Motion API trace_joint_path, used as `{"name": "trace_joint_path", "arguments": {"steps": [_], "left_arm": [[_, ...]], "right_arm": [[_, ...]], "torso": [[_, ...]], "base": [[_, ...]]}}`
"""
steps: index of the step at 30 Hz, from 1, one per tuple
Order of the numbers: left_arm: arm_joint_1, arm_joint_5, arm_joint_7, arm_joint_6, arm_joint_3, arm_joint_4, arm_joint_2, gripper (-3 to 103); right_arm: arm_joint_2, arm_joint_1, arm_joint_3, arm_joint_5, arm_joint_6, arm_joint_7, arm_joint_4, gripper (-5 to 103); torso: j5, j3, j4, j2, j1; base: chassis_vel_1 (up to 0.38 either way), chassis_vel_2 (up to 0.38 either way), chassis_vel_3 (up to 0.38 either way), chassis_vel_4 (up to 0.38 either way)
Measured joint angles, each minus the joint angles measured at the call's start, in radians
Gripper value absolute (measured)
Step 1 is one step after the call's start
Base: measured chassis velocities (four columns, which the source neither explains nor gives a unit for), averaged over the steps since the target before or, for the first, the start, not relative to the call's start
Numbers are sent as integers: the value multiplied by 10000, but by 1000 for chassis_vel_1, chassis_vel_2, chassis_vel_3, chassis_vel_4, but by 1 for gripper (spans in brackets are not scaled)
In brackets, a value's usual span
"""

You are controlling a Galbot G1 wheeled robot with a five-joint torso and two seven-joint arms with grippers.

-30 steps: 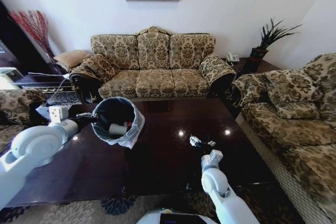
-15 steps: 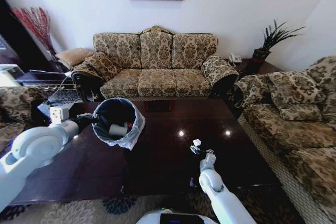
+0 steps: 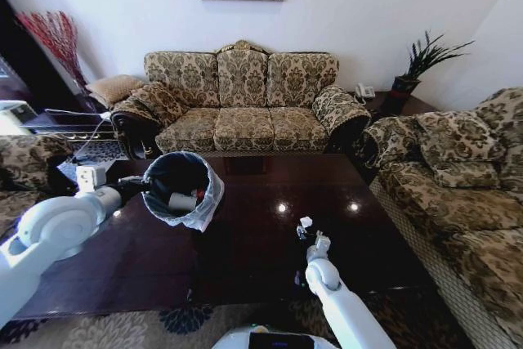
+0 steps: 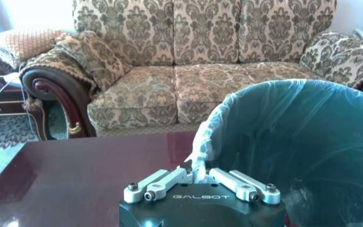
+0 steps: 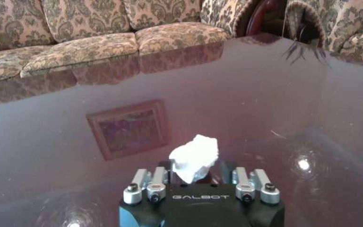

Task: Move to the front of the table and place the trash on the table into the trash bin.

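The dark glossy table (image 3: 245,259) spreads in front of me. My left gripper (image 3: 145,188) is shut on the rim of the black trash bin (image 3: 163,171), pinching its bag liner (image 4: 202,146), and holds the bin tilted above the table's left part. A white paper cup (image 3: 181,200) lies inside it. My right gripper (image 3: 304,230) is over the table's middle right, closing on a crumpled white paper bit (image 3: 306,221). In the right wrist view that paper (image 5: 194,158) sits between the fingers (image 5: 150,182), on the bare tabletop (image 5: 263,104).
A patterned three-seat sofa (image 3: 241,108) stands behind the table, and another sofa (image 3: 458,194) runs along the right. A side table with a plant (image 3: 409,79) fills the far right corner. A rug (image 3: 122,328) lies at the table's front edge.
The right gripper has come down to the white paper bit on the table and is now closing on it. The bin and left arm have stayed put.
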Motion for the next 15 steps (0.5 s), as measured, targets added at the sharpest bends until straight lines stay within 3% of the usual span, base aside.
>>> {"name": "trace_joint_path", "arguments": {"steps": [3,5,12,15], "left_arm": [[-2,15,-1,-18,19,19,-4,1],[-2,15,-1,-22,19,19,-5,1],[38,23,-2,-32,10,-13,-20,1],[46,24,-2,-37,8,-31,-20,1]], "right_arm": [[-38,-31,2,46,7,-31,70,32],[-39,-32,3,56,6,-40,79,32],[-3,-57,-20,120,-14,-63,133,0],[5,-69,-19,125,-14,-63,158,-2]], "torso": [[-1,0,-1,0,0],[-1,0,-1,0,0],[1,0,0,0,0],[2,0,0,0,0]], "base": [[0,0,0,0],[0,0,0,0],[0,0,0,0],[0,0,0,0]]}}
